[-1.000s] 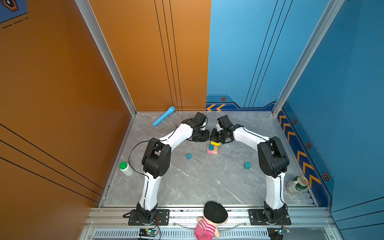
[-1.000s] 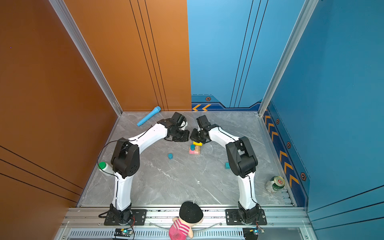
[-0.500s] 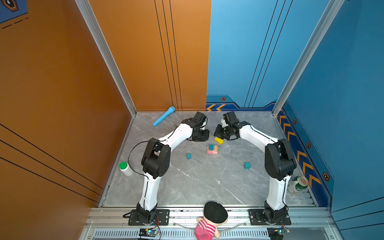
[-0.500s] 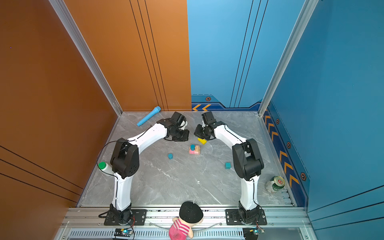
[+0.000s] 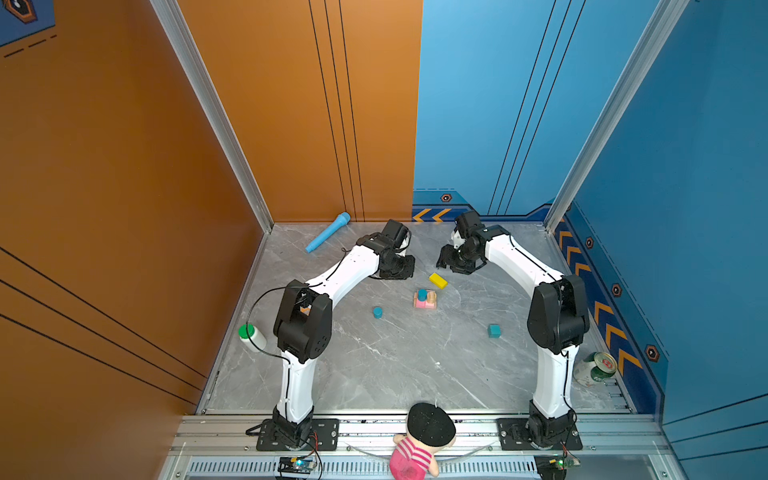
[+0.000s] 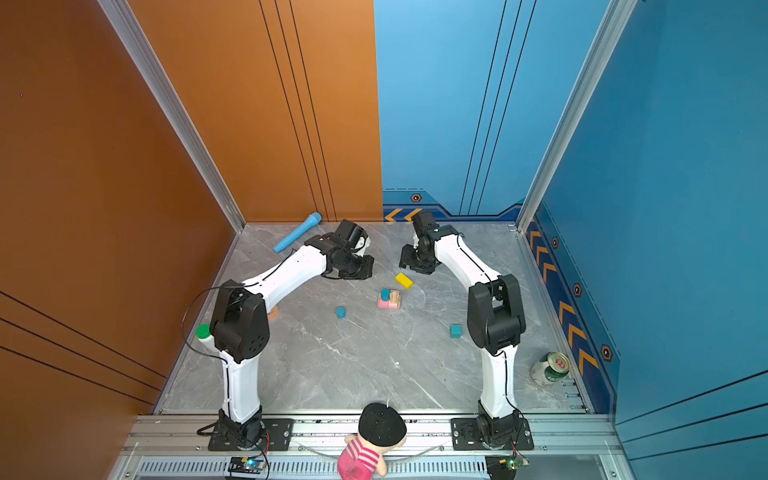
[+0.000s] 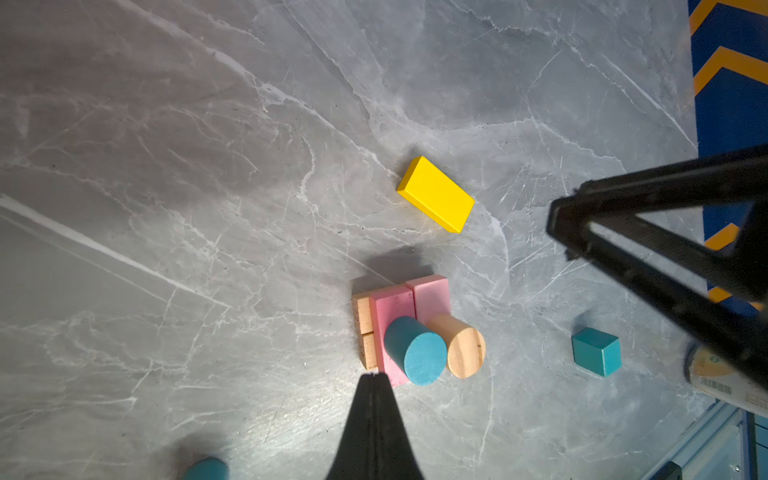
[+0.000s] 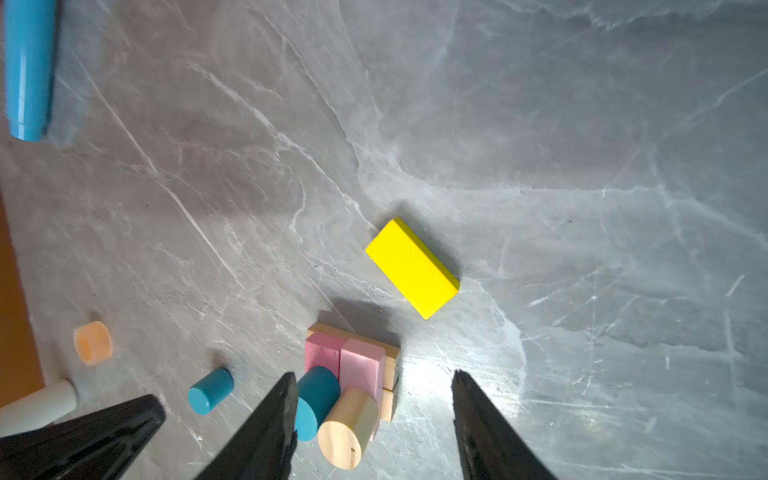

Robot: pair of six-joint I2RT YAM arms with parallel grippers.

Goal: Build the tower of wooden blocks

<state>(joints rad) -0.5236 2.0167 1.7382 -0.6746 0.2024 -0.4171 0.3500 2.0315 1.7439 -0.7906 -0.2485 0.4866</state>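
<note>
Left claw (image 7: 374,376): shut, holding nothing, near the tower (image 7: 405,328). Right claw (image 8: 374,374): fingers apart, nothing between them. The tower is pink and tan bars lying flat on the desk (image 7: 166,208), with a blue cylinder (image 7: 415,353) and a tan cylinder (image 7: 459,347) upright on top, side by side. In a top view, the yellow bar (image 5: 437,280) lies flat on the desk at 1 o'clock of the tower, not touching it. The loose blue cylinder (image 5: 377,312) is at 8 o'clock. The teal cube (image 5: 493,331) is at 4 o'clock, well apart.
</note>
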